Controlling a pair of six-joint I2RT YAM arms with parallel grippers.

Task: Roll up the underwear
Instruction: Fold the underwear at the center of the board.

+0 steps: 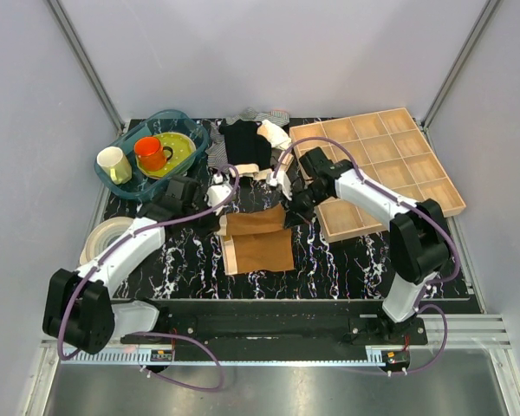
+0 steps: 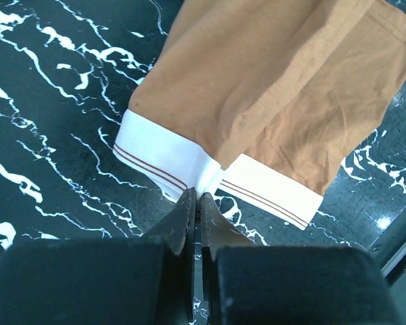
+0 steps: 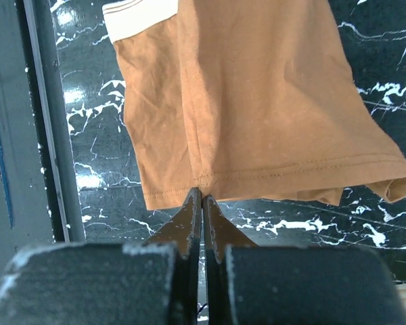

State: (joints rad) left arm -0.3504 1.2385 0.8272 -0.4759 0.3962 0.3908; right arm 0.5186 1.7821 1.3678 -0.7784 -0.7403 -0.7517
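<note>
The rust-brown underwear (image 1: 256,238) lies in the middle of the black marbled table, its far part folded over toward the near part. My left gripper (image 1: 221,218) is shut on the pale waistband (image 2: 210,177) at the underwear's left edge. My right gripper (image 1: 292,214) is shut on the hem (image 3: 204,188) at its right edge. In the left wrist view the brown fabric (image 2: 271,88) spreads away from my closed jaws. In the right wrist view the fabric (image 3: 257,101) hangs slightly lifted, with the waistband (image 3: 139,17) at the far end.
A wooden compartment tray (image 1: 390,165) stands at the right rear. A blue bin (image 1: 130,178) with a cream cup (image 1: 113,164), an orange cup (image 1: 149,152) and a green plate sits at the left rear. A black garment (image 1: 243,143) and striped cloth (image 1: 217,156) lie behind. A pale round dish lies left.
</note>
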